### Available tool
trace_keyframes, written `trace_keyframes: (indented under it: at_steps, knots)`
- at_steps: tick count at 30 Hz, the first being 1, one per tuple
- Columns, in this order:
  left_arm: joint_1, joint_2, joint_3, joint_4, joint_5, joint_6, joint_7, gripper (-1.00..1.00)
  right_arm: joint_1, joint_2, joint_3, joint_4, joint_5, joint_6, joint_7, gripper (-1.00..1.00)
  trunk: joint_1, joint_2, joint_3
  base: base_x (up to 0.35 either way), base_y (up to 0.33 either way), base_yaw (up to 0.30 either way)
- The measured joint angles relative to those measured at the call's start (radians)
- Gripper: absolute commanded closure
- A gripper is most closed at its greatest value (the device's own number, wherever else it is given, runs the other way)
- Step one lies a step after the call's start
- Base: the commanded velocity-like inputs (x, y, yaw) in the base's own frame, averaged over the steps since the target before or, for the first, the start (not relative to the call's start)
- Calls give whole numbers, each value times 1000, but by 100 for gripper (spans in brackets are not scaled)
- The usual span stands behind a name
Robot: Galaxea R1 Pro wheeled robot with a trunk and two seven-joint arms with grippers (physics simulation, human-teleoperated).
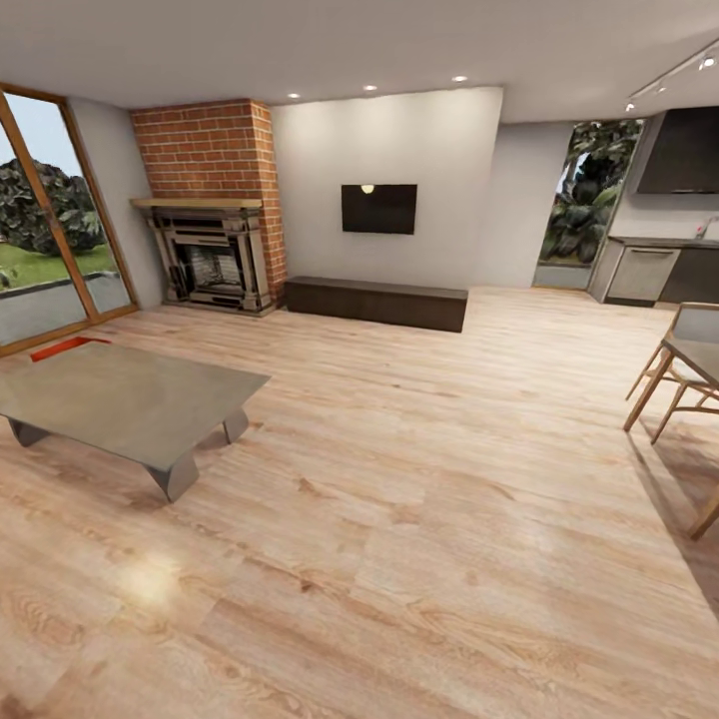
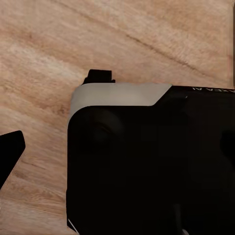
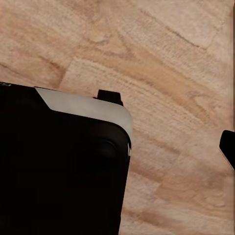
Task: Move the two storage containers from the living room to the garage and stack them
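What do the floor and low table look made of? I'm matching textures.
The floor looks like light wood planks with visible grain and a slight sheen. The low table looks like matte grey metal or concrete: flat, uniform, no grain.

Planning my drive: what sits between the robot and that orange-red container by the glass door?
In the head view, the grey low coffee table stands on the wood-plank floor, partly hiding the storage container behind it.

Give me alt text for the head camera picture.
A living room with a light wood-plank floor: a grey low table at left, an orange-red storage container just behind it, and a brick fireplace, wall TV and dark low cabinet beyond.
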Motion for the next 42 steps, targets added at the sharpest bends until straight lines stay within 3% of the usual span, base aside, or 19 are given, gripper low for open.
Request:
trace_keyframes:
  at_steps: [42]
  knots:
    - [0, 0, 0, 0, 0, -1, 0, -100, 0, 0, 0, 0, 1, 0, 0, -100, 0, 0, 0, 322, 0, 0]
